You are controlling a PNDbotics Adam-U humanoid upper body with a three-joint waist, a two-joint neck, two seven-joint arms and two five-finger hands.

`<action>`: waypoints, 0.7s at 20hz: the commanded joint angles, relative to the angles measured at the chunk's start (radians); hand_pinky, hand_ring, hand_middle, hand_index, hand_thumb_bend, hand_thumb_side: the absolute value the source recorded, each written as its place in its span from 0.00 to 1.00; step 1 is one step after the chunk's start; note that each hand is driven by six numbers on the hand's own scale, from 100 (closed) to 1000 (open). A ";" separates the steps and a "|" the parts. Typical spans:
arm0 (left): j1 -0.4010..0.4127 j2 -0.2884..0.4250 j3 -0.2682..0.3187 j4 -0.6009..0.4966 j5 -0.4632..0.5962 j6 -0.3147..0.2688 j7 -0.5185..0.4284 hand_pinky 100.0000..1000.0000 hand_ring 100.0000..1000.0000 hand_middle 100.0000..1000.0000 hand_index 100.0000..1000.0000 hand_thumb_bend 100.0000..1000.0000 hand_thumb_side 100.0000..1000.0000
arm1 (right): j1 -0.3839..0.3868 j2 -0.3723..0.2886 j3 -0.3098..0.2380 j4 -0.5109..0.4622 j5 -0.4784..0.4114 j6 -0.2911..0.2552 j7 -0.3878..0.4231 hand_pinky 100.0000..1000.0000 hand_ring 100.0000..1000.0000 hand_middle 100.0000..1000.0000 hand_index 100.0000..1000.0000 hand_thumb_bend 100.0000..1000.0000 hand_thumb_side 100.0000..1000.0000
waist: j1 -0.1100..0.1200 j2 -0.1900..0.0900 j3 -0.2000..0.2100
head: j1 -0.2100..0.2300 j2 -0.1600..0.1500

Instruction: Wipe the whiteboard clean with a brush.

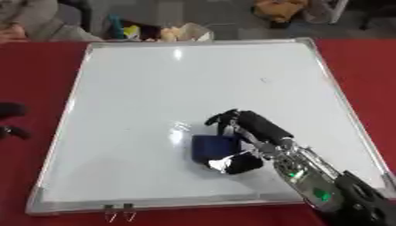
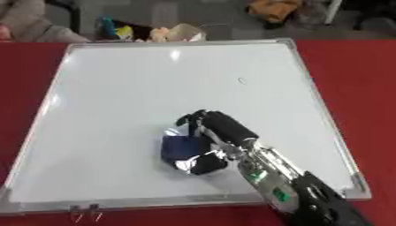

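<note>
Fingers of the black-and-silver right hand [image 1: 246, 132] are curled round the dark blue block-shaped brush [image 1: 213, 148], thumb on its near side and the rest draped over its far edge, the arm coming in from the near right corner. The brush lies flat on the white board with the silver metal frame [image 1: 154, 110], in the near half and a little right of centre — so the hand sits just right of it, already on it. Its long axis I can't make out. At the left edge something dark [image 1: 11, 110] hovers above the red tablecloth [image 1: 31, 79] — possibly the left hand, though I can't tell its fingers. Farther off and to the right, a small faint mark [image 1: 264, 80] shows on the board; I'd judge the next stroke wants to travel away and slightly rightward to reach it.
</note>
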 commanded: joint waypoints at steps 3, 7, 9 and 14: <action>-0.009 0.003 -0.001 -0.016 0.001 -0.002 -0.002 0.35 0.65 0.50 0.56 0.16 0.95 | -0.010 -0.004 -0.006 0.002 0.014 0.006 0.003 0.52 0.67 0.48 0.81 0.31 0.36 | 0.002 -0.012 -0.001 | 0.001 0.006; -0.008 0.003 -0.001 -0.016 0.001 -0.002 -0.002 0.35 0.65 0.50 0.56 0.16 0.95 | -0.010 -0.004 -0.006 0.004 0.020 0.006 0.006 0.52 0.67 0.49 0.81 0.34 0.37 | 0.002 -0.013 -0.002 | 0.001 0.006; -0.008 0.003 -0.001 -0.016 0.001 -0.002 -0.002 0.35 0.65 0.50 0.56 0.16 0.95 | -0.010 -0.004 -0.006 0.005 0.022 0.004 0.006 0.52 0.67 0.49 0.81 0.38 0.40 | 0.002 -0.013 -0.002 | 0.000 0.007; -0.008 0.002 -0.002 -0.016 0.001 -0.002 -0.002 0.35 0.65 0.50 0.56 0.16 0.95 | -0.011 -0.004 -0.006 0.008 0.032 0.001 0.007 0.52 0.67 0.49 0.81 0.37 0.38 | 0.002 -0.012 -0.003 | 0.000 0.008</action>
